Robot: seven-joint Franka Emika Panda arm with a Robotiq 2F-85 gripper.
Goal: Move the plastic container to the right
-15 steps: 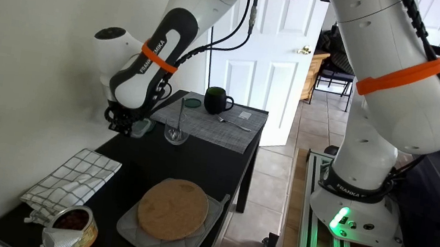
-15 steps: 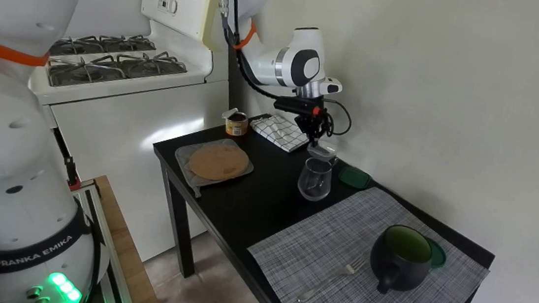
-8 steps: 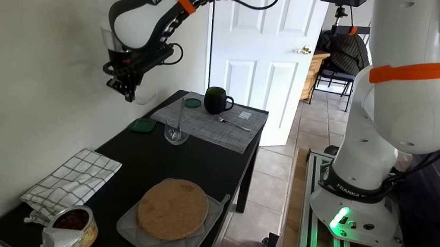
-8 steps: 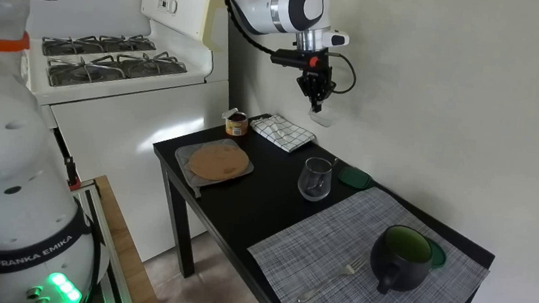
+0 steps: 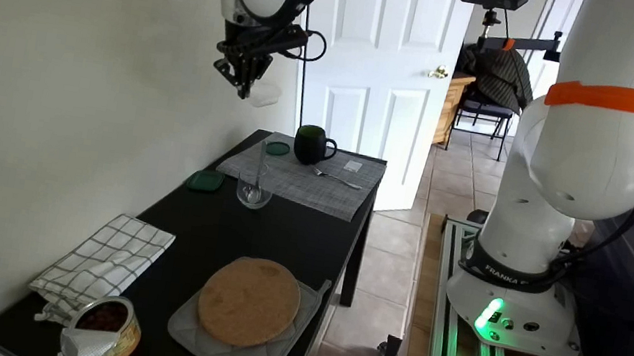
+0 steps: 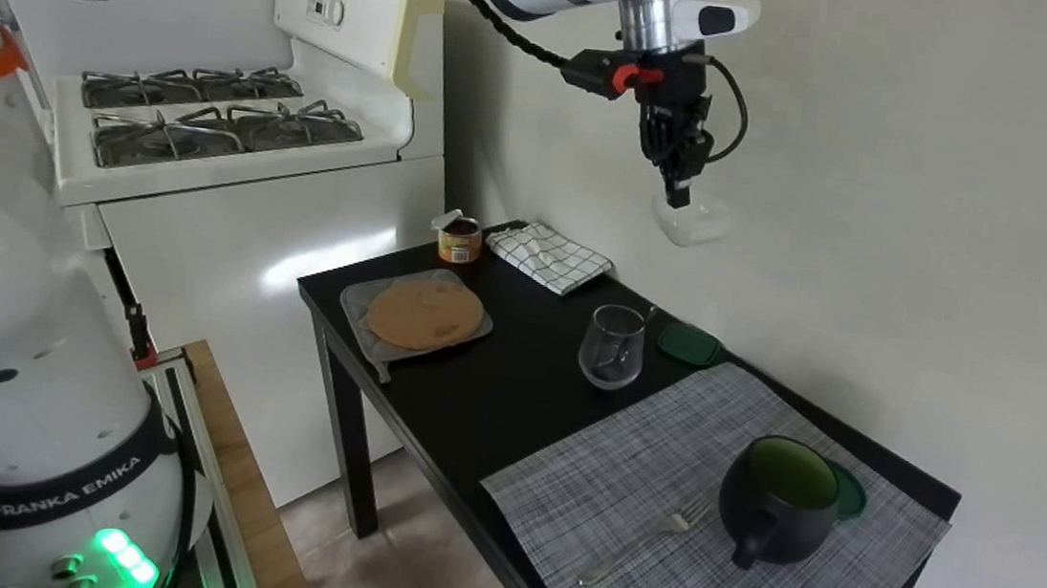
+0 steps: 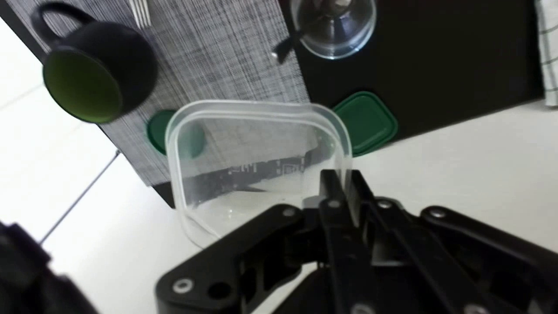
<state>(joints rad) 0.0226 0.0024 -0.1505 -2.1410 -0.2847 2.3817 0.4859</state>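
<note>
The plastic container (image 7: 257,109) is a small, low, clear tub with rounded corners. My gripper (image 7: 343,175) is shut on one side wall of it, with a finger on each side of the rim. In both exterior views the container (image 5: 265,95) (image 6: 699,221) hangs in the air above the black table, close to the wall. The gripper (image 5: 244,90) (image 6: 678,197) points down. In the wrist view the tub's open top faces the camera, and table items show through its clear bottom. The fingers hide part of its near side.
Below are a grey placemat (image 6: 621,481), a black mug (image 6: 775,525), a fork (image 6: 649,541), a clear glass (image 6: 611,350) holding a utensil, and green lids (image 6: 690,345) (image 6: 850,494). Farther off are a cork board (image 5: 249,303), a checked towel (image 5: 104,256) and a can (image 5: 109,329).
My gripper has lifted the container from just above the table near the green lid. It has also moved right in both exterior views, toward the placemat end. The table items have not moved.
</note>
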